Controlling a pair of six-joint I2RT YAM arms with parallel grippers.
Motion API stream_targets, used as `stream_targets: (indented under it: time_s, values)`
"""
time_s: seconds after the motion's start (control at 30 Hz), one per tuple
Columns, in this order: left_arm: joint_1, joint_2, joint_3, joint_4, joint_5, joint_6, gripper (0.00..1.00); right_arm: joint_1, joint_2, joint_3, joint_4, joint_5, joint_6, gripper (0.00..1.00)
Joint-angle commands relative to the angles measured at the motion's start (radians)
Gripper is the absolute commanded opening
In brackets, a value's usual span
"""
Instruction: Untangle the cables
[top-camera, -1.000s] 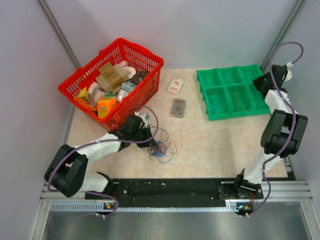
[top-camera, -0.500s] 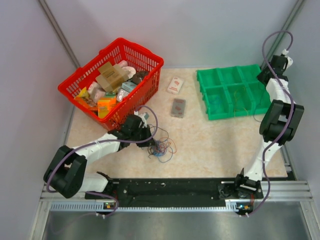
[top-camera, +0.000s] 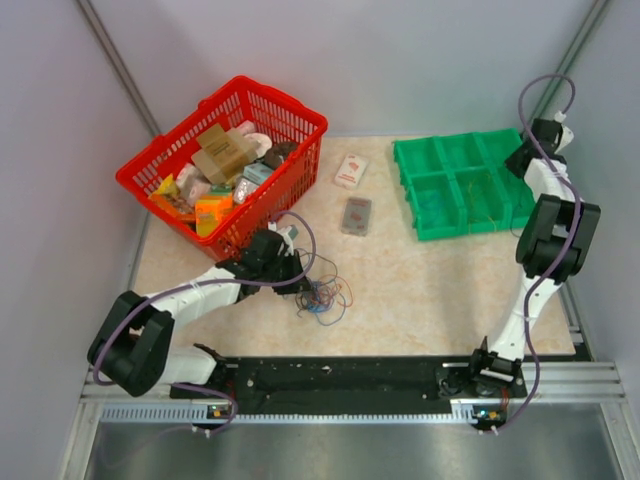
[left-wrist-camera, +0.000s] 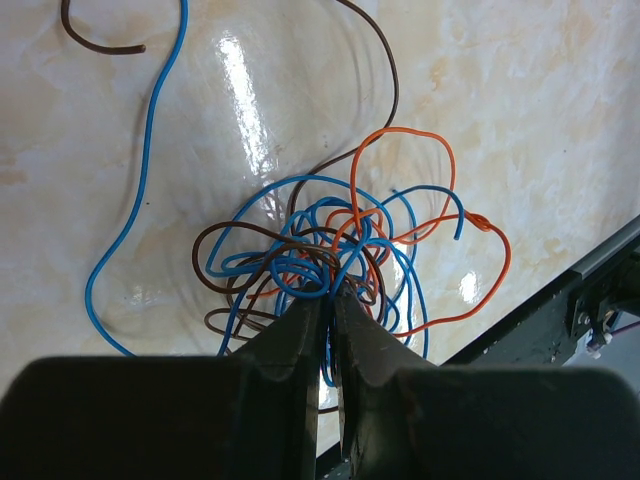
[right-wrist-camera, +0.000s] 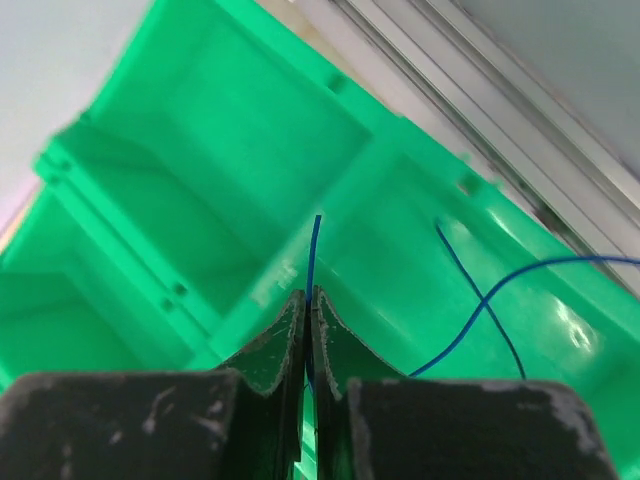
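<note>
Lying at its tips, cables (left-wrist-camera: 330, 240) are clamped by left pincer (left-wrist-camera: 330, 297); right pincer (right-wrist-camera: 308, 297) clamps a blue wire (right-wrist-camera: 315, 240).

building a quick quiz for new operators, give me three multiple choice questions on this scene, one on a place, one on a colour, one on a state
1. Where are the right fingers?
A) over the red basket
B) over the green tray
C) at the table's near edge

2. What colour is the wire they pinch?
A) blue
B) orange
C) brown

3. How are the left fingers?
A) wide open
B) holding a box
C) closed in the tangle of cables

Answers:
1 B, the right wrist view shows green compartments beneath them.
2 A, a blue wire rises from between the tips.
3 C, the left wrist view shows them pressed together at the tangle.
</note>
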Motion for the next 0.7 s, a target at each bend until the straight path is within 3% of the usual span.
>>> stream_targets:
  time_s: [0.0,0.27,0.4,0.5,0.67]
  values:
    - [0.005,0.023,0.029,0.037,0.008,0.001,0.13,0.008,-0.063,-0.098,-0.062,0.111,0.031,0.00]
    - [0.008,0.010,0.018,0.029,0.005,0.011,0.13,0.001,0.039,0.073,-0.160,0.179,-0.076,0.01]
    - [0.010,0.002,0.009,0.038,0.008,0.008,0.13,0.004,0.061,0.193,-0.293,0.093,-0.110,0.31]
    - [0.011,0.006,0.009,0.044,0.018,0.014,0.13,0.013,-0.008,0.184,-0.342,0.105,-0.113,0.63]
    - [0.011,-0.007,0.010,0.052,0.025,0.031,0.13,0.011,-0.082,0.201,-0.479,0.197,-0.118,0.78]
